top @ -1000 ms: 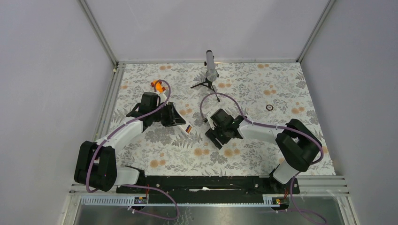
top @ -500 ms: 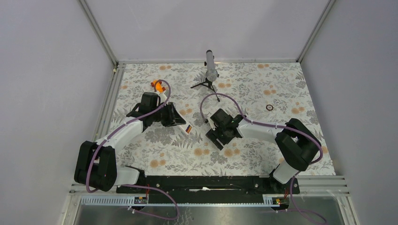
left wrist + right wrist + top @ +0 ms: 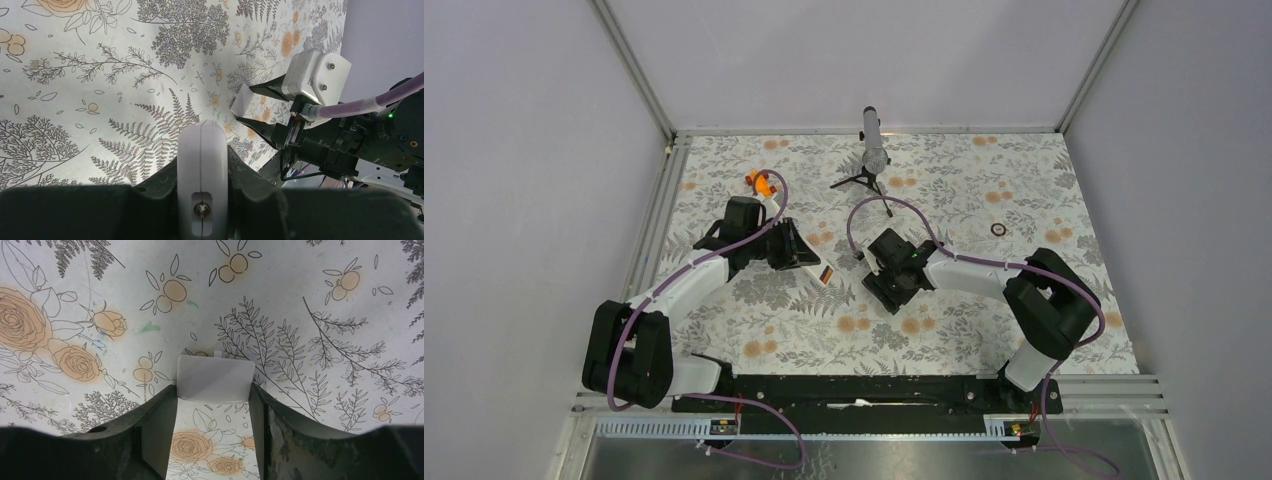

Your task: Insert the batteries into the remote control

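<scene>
My left gripper (image 3: 810, 262) is shut on the white remote control (image 3: 804, 258), which it holds on edge between its fingers in the left wrist view (image 3: 202, 165). An orange and dark patch at the remote's lower right end (image 3: 827, 275) looks like the batteries; I cannot tell how they sit. My right gripper (image 3: 882, 288) is part open around a small flat white square cover (image 3: 216, 377), down at the floral mat. The cover also shows in the left wrist view (image 3: 246, 100), a short way from the remote.
A chunky orange toy piece (image 3: 762, 182) lies at the back left. A grey cylinder on a small black tripod (image 3: 873, 150) stands at the back middle. A small black ring (image 3: 998, 229) lies to the right. Metal rails border the mat (image 3: 984, 330).
My right gripper has closed a little around the cover. The left gripper and the remote have not moved.
</scene>
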Controlling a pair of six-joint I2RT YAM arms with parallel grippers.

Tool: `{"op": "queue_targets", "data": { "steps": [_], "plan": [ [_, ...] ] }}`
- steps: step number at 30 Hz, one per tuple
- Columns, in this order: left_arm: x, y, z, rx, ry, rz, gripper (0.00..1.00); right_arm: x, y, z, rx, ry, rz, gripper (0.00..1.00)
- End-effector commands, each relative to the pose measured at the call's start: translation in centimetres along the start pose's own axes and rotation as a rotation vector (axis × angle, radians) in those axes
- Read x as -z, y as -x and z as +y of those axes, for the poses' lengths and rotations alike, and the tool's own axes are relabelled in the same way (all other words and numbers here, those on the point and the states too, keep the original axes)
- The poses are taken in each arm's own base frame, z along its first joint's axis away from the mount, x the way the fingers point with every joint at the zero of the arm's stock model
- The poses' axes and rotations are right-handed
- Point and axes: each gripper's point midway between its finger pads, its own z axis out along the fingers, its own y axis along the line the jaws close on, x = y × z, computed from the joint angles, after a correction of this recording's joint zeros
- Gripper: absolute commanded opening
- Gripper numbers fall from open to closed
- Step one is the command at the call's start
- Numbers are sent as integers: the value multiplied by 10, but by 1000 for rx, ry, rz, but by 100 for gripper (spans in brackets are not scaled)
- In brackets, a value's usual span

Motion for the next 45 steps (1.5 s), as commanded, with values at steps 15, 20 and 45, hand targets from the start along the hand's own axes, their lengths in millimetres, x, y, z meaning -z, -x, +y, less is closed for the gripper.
{"op": "queue_targets", "data": {
  "steps": [15,20,45],
  "plan": [
    [1,15,-15,-34,-60,-39,0,4,-9,3,-10,24,63,63],
    [2,14,-15,-34,-64,-39,0,4,-6,2,-9,18,59,53],
    [122,87,55,131,473,-601,0,14,132,94,18,265,-307,76]
  ]
}}
